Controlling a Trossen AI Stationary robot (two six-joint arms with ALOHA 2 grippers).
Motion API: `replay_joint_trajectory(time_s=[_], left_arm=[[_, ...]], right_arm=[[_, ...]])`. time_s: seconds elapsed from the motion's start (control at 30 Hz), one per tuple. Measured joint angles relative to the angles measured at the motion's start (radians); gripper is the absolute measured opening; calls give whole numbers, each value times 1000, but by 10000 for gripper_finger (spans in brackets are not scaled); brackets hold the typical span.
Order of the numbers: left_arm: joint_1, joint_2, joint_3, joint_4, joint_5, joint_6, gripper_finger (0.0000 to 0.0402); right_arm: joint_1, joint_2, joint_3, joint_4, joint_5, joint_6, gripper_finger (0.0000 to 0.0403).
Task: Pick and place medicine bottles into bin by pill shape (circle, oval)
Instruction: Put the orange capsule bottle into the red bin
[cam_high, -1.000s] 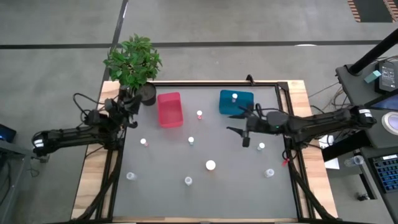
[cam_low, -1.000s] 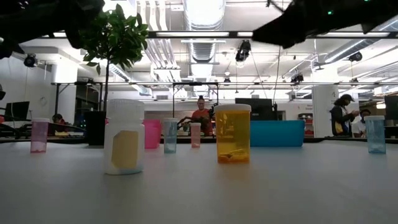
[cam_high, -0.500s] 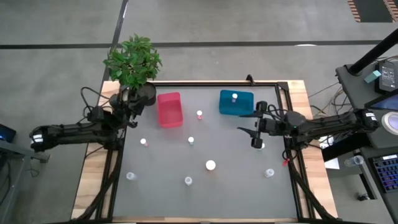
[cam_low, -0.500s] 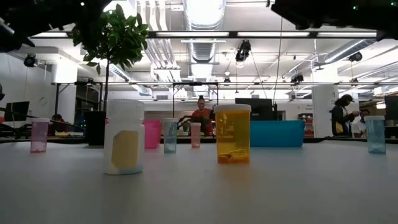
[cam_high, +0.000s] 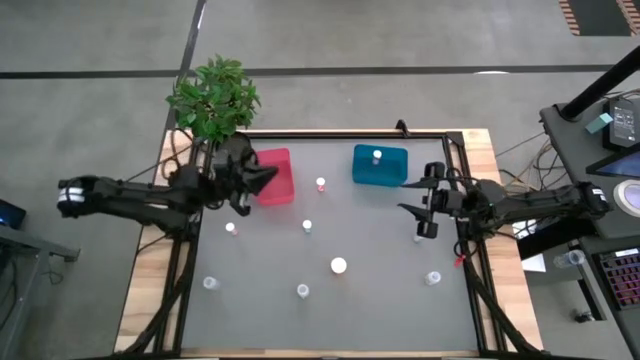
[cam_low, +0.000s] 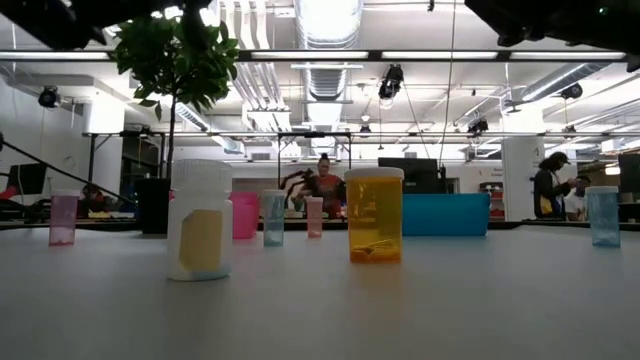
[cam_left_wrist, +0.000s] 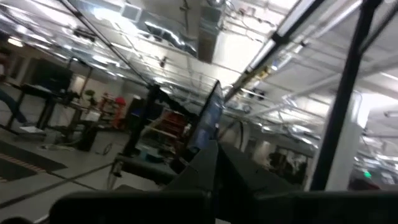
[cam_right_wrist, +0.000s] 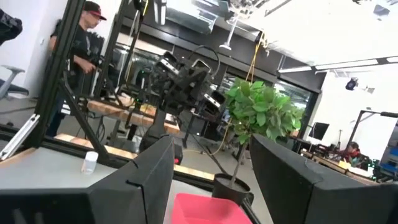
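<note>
A dark grey counter (cam_high: 360, 310) with wooden side strips carries a pink-red bin (cam_high: 273, 176) just beside the left tool (cam_high: 252, 182), a teal bin (cam_high: 379, 165) near the right tool (cam_high: 421, 218), a potted plant (cam_high: 215, 100) at the far left corner, and small white-capped bottles (cam_high: 338, 266) scattered between both tools.

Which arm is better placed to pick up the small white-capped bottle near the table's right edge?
The right, probably. In the high view the right gripper hangs open almost over that bottle, while the left gripper is across the table beside the pink-red bin.
</note>
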Motion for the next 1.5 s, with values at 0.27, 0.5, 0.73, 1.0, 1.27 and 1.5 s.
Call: replay_joint_trajectory(time_s=[0.27, 0.5, 0.73, 1.0, 1.27, 1.5], left_arm=[[-113, 157, 163, -6, -42, 42, 0], [-157, 276, 318, -166, -103, 85, 0], [-164, 374, 514, -481, -163, 84, 0], [-194, 479, 731, -788, -166, 82, 0], [-207, 587, 989, -1169, -166, 57, 0], [-206, 694, 1215, -1454, -166, 54, 0]], right_arm=[[0, -84, -11, -59, 0, 2, 200], [0, -166, -16, -107, -47, -4, 200], [0, -238, -51, -103, -52, -25, 200], [0, -314, -77, -108, -55, -26, 200], [0, -387, -108, -104, -68, -79, 200], [0, -448, -119, -94, -100, -135, 200]])
